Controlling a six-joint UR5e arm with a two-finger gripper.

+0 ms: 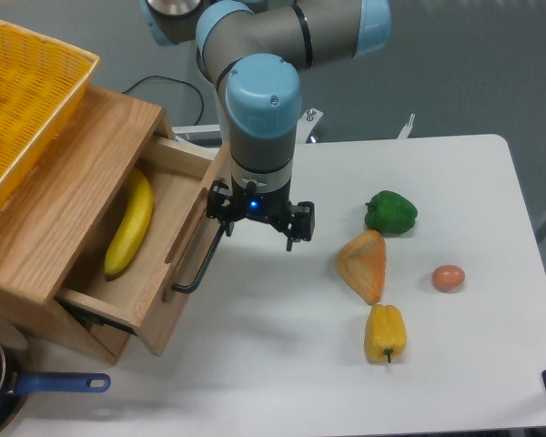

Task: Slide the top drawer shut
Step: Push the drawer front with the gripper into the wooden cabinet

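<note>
The top drawer (177, 273) is a light oak box with a flat wood front and a thin black bar handle (200, 264). It stands partly pulled out of its wooden cabinet (64, 196). A yellow banana (130, 223) lies inside it. My gripper (255, 229) hangs right beside the drawer front, near its upper end. Its black fingers (291, 235) are spread apart, open, holding nothing. The left finger sits against or very close to the handle's top end.
A yellow mesh basket (27, 100) rests on top of the cabinet. On the white table lie a green pepper (390, 212), an orange wedge-shaped item (364, 264), a yellow pepper (385, 333) and an egg (448, 278). A blue-handled pan (18, 387) sits at the bottom left.
</note>
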